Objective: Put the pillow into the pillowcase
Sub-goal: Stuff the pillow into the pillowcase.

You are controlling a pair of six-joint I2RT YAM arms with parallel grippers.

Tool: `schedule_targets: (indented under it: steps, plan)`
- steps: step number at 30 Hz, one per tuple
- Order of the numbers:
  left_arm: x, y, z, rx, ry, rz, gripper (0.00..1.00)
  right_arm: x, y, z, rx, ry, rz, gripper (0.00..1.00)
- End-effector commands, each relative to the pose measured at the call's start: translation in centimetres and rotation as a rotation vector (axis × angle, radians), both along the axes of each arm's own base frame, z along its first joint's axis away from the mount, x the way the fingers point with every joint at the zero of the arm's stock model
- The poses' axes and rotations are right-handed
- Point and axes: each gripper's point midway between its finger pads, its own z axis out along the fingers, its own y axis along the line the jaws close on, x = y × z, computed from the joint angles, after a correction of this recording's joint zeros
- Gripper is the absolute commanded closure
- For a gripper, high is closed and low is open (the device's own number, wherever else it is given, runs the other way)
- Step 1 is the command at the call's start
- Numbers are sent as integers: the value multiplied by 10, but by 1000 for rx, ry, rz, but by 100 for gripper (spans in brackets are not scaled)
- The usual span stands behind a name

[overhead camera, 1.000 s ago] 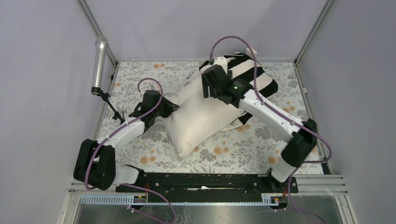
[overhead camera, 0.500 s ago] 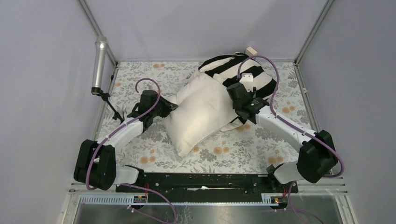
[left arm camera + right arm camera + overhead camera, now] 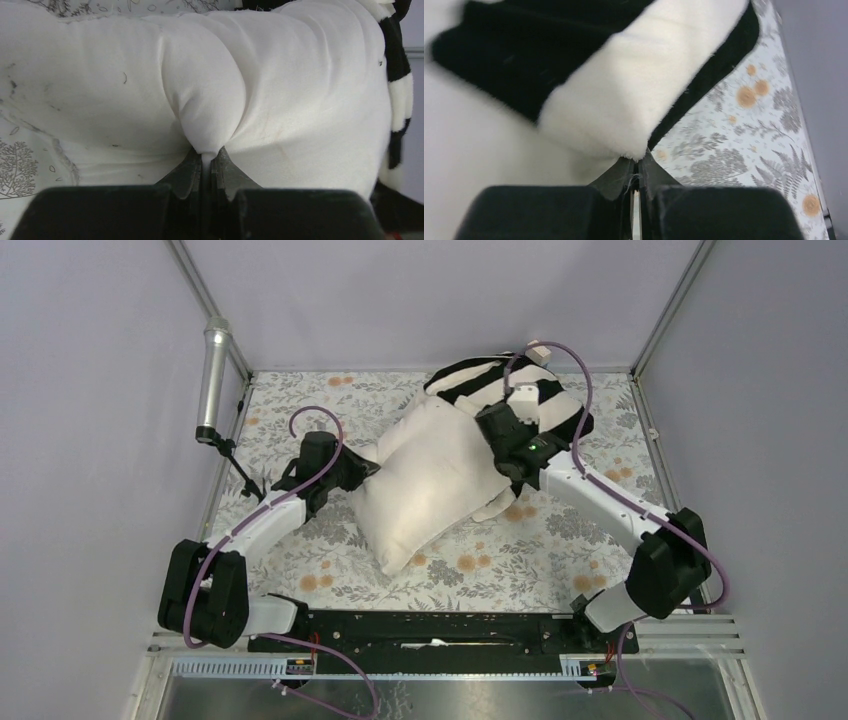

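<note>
The plump cream pillow (image 3: pixel 430 485) lies slantwise in the middle of the floral table cover, its far end tucked into the black-and-white striped pillowcase (image 3: pixel 530 400) at the back right. My left gripper (image 3: pixel 366 468) is shut on a pinched fold of the pillow (image 3: pixel 280 85) at its left edge, jaws tight on the fabric (image 3: pixel 208 159). My right gripper (image 3: pixel 497 437) sits at the pillowcase's mouth, shut on the fluffy edge of a white stripe (image 3: pixel 634 95). The pillow (image 3: pixel 469 150) fills the left of the right wrist view.
A silver microphone (image 3: pixel 214 375) on a black stand stands at the table's left edge. Metal frame posts rise at the back corners. A small white block (image 3: pixel 540 350) sits behind the pillowcase. The floral cover (image 3: pixel 500 560) shows bare in front of the pillow.
My right arm moved right from over the pillow to the pillowcase's near edge, and its jaws closed on that edge. The left arm kept still, holding the pillow.
</note>
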Motion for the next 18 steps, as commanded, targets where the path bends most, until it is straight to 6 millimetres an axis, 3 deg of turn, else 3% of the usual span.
schedule_targets:
  steps: [1,2,4,6,8,10,15,17,18]
  plan:
    - [3,18,-18,81,49,66,100,-51,89,81,82,-121,185,100]
    - [5,18,-16,77,42,78,100,-69,122,81,129,-103,270,100]
    - [10,16,-9,76,26,95,100,-98,172,58,212,-9,402,100]
    - [14,10,1,73,3,92,100,-111,191,17,219,93,451,100]
    - [16,5,12,74,-23,99,100,-111,183,-17,200,157,432,100]
    - [16,2,20,66,-38,89,100,-108,166,-40,252,203,406,100]
    - [16,-7,36,96,-78,-19,100,-95,115,-57,304,221,297,100]
    - [10,-9,43,139,-82,-85,81,-92,103,-58,319,227,277,100]
    - [5,-7,46,166,-84,-111,63,-90,98,-56,325,221,267,100]
